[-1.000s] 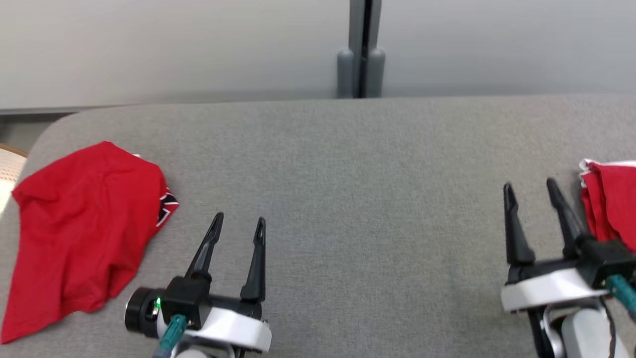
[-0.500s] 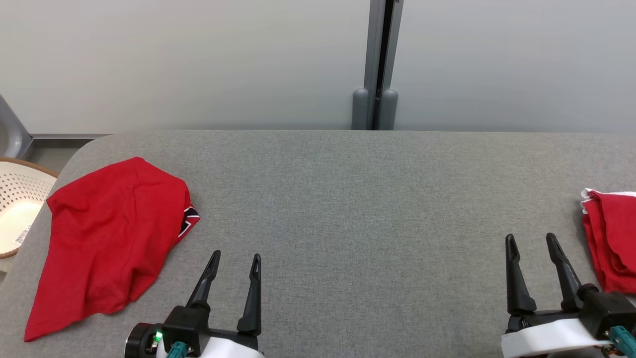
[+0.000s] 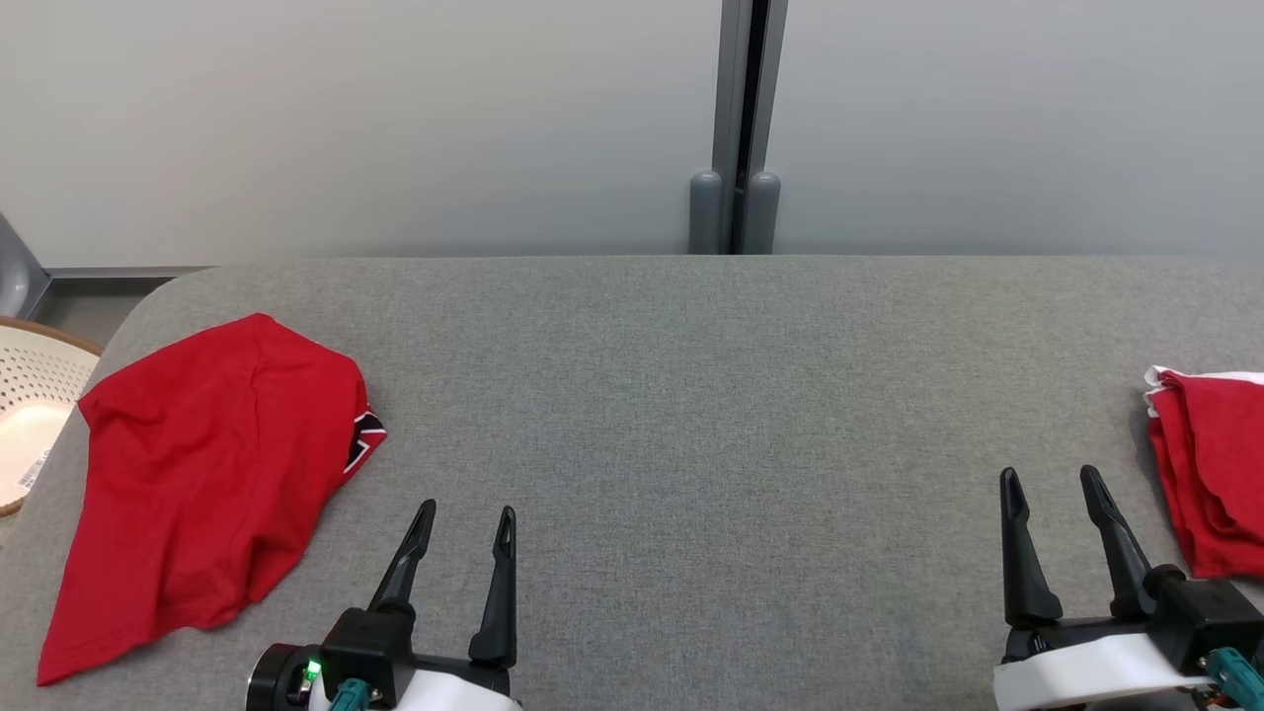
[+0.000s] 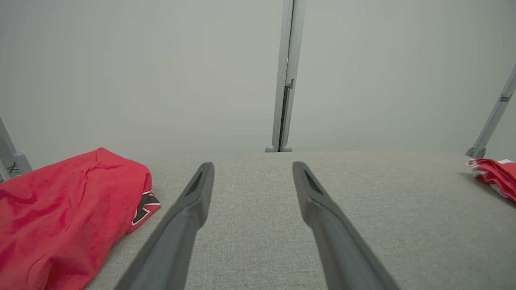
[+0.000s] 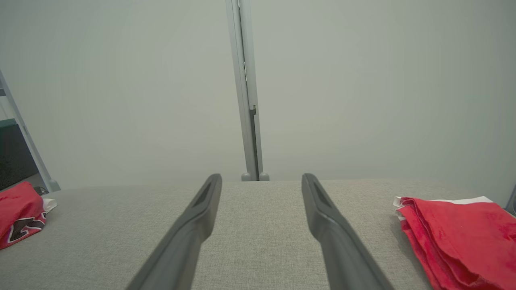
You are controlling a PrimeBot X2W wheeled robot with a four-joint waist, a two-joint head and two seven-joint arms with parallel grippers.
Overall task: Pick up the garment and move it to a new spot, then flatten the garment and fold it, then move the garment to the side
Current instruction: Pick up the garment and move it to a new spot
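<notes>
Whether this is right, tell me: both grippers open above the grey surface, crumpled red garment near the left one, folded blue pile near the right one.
Wrong in one thing: the folded pile near the right gripper is red, not blue; the right wrist view shows it. The rest holds.

No legible text: print (image 3: 366, 439) on red garment (image 3: 197, 474), sticker (image 3: 35, 471) on basket (image 3: 44, 370) too small
</notes>
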